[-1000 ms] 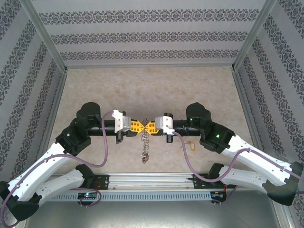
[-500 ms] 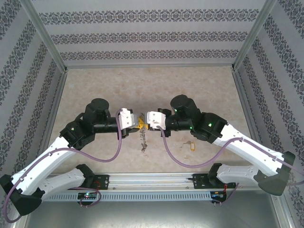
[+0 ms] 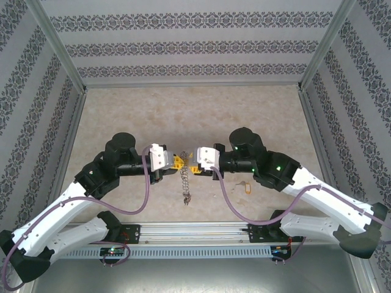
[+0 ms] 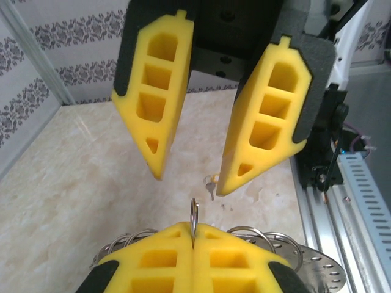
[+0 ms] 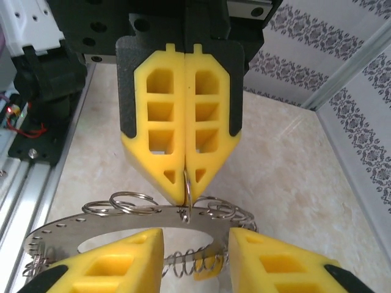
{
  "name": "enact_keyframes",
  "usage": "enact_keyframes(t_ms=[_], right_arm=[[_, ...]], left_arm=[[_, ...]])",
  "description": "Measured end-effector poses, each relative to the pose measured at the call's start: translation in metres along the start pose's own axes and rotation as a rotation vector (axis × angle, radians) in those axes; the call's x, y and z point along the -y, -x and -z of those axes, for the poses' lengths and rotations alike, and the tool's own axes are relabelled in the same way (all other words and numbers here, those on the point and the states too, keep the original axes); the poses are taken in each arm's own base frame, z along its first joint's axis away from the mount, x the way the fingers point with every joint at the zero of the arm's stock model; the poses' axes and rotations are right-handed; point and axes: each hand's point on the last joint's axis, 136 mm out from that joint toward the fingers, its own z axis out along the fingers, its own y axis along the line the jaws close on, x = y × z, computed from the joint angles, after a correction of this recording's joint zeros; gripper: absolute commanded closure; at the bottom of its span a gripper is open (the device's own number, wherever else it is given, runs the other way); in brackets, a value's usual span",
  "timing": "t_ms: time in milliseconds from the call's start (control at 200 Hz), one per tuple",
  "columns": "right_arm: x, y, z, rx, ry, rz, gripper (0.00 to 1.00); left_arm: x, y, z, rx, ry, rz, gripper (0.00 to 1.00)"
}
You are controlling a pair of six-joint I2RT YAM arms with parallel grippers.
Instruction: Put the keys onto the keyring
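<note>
Keyring hangs long-axis down from pinching left end effector; right end effector spread.

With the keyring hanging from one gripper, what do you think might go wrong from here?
The left gripper pinches only one thin split ring of the keyring; the dangling weight might twist or slip free. The right gripper stands open and empty, and a key lies apart on the table, so fetching it may leave the ring swinging unsupported.
</note>
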Motion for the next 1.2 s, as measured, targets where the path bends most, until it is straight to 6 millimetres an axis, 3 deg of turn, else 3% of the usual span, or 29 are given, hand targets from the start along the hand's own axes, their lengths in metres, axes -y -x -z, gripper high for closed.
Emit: enact_keyframes(t_ms=[300,684,959,1199], right_arm=[[-0.001,0.009,0.000,0.097,0.009,-0.047,0.74],[-0.005,0.021,0.003,0.168,0.037,-0.064,0.84],[-0.006,0.025,0.004,0.186,0.044,-0.059,0.74],[-0.007,0.035,0.012,0.229,0.040,-0.041,0.79]], left_arm=[[0.007,0.028,0.006,0.129,-0.037,0.009,1.00],[0.009,0.033,0.006,0.162,-0.054,0.015,1.00],[0.009,0.036,0.008,0.170,-0.053,0.008,1.00],[0.009,0.036,0.008,0.170,-0.049,0.008,1.00]])
